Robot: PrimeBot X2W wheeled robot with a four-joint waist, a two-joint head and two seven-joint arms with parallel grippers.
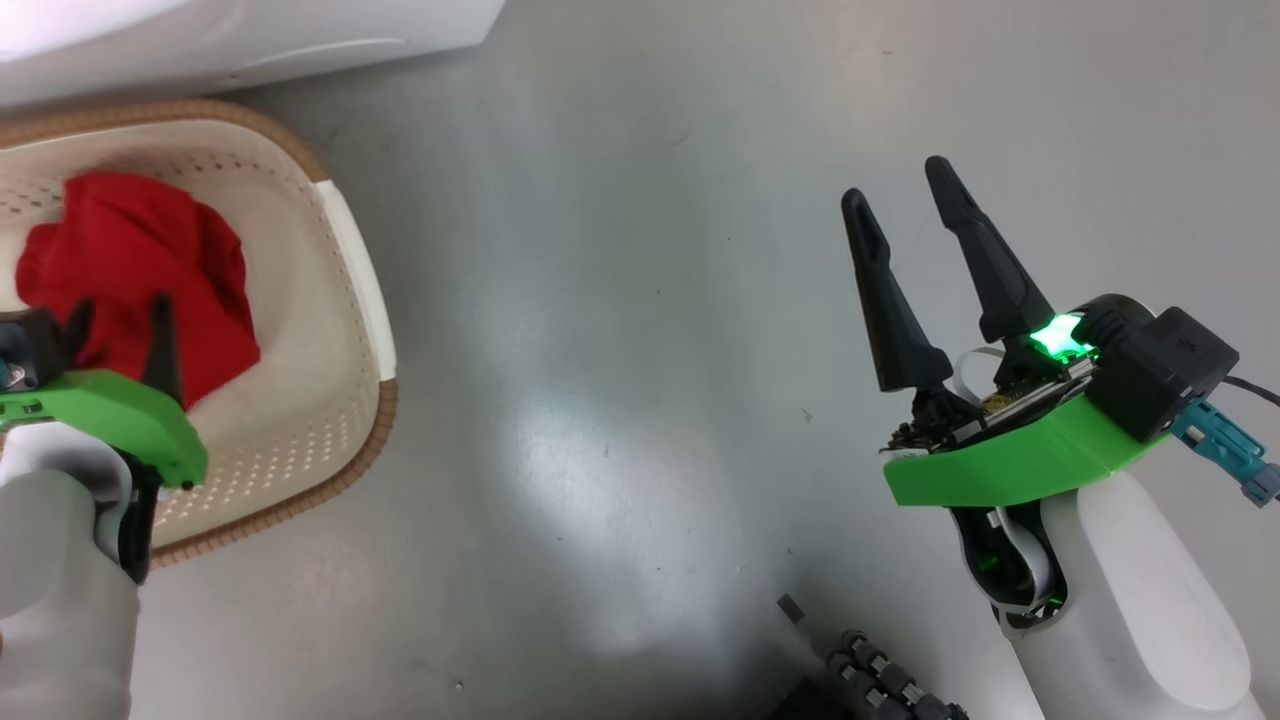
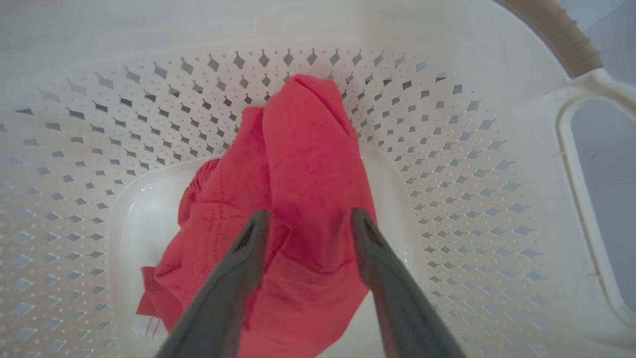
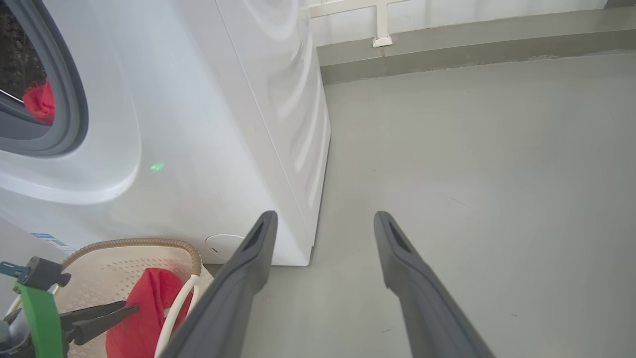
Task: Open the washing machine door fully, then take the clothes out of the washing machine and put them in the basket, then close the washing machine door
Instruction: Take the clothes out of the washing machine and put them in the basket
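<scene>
The cream basket [image 1: 345, 260] stands on the floor at the left, below the white washing machine [image 1: 250, 40]. Red clothes [image 1: 130, 250] lie heaped inside it. My left gripper [image 1: 118, 315] hangs just above the heap. In the left wrist view this gripper [image 2: 309, 219] is open, its fingers either side of the red fabric [image 2: 298, 159] without pinching it. My right gripper [image 1: 897, 185] is open and holds nothing over bare floor at the right. The right wrist view shows the machine's grey drum seal [image 3: 74, 114] with more red cloth [image 3: 39, 102] inside. The door is out of view.
Grey floor [image 1: 620, 350] stretches between the basket and my right arm. A dark ridged part [image 1: 880, 685] sits at the bottom edge of the head view. Beyond the machine's side, a low wall ledge [image 3: 447, 44] borders the floor.
</scene>
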